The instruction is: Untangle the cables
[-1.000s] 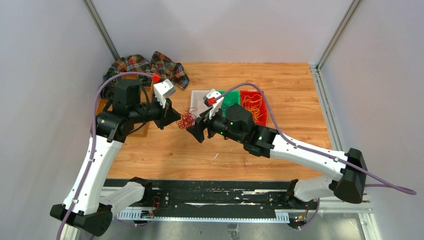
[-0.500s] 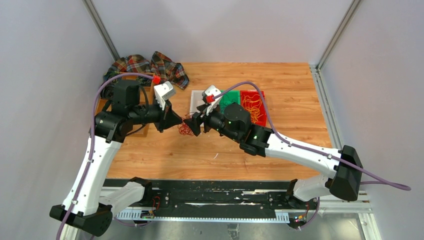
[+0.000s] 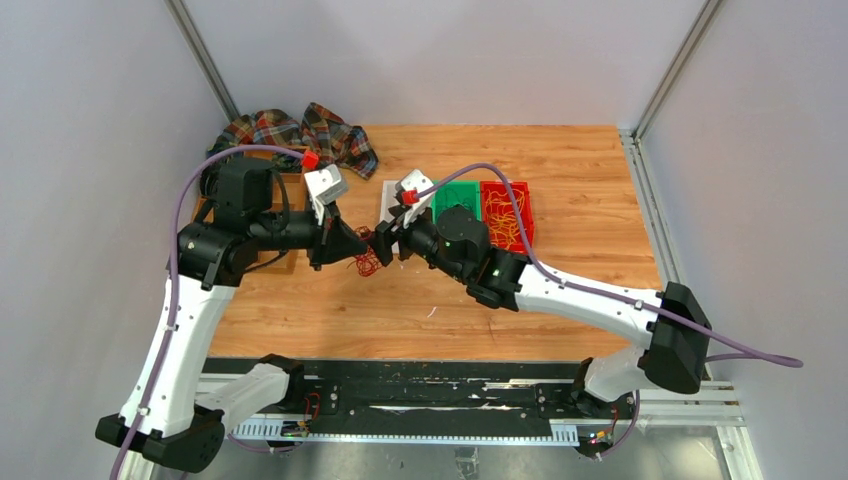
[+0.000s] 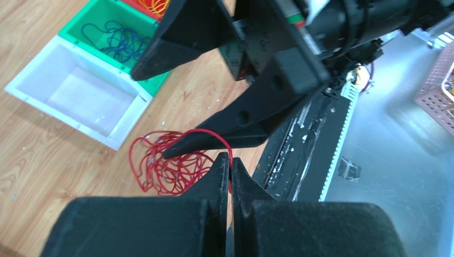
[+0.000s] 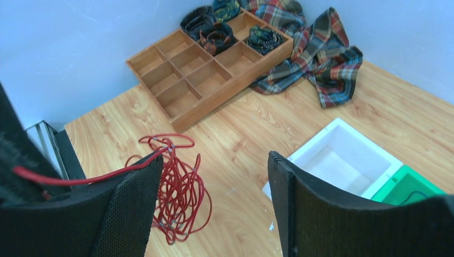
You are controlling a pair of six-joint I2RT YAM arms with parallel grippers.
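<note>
A tangle of red cables (image 3: pixel 368 262) hangs above the wooden table between the two grippers. My left gripper (image 4: pixel 231 159) is shut on one red strand that loops up out of the red tangle (image 4: pixel 166 171). My right gripper (image 5: pixel 215 156) is open just opposite it, and its fingers straddle the space above the red tangle (image 5: pixel 179 187). A taut red strand lies over the outer edge of its left finger (image 5: pixel 134 198). Nothing sits between its pads. In the top view the left gripper (image 3: pixel 362 243) and right gripper (image 3: pixel 385 240) almost meet tip to tip.
A white bin (image 3: pixel 395 200), a green bin (image 3: pixel 460 198) with dark blue cables (image 4: pixel 120 40) and a red bin (image 3: pixel 508 212) with yellow-orange cables stand behind the right arm. A wooden compartment tray (image 5: pixel 209 64) and a plaid cloth (image 5: pixel 316 59) lie at the back left.
My right arm has moved its gripper a little toward the back, near the left gripper's tip, its jaws narrowing slightly. The left gripper stayed shut on the strand and shifted a little toward the front.
</note>
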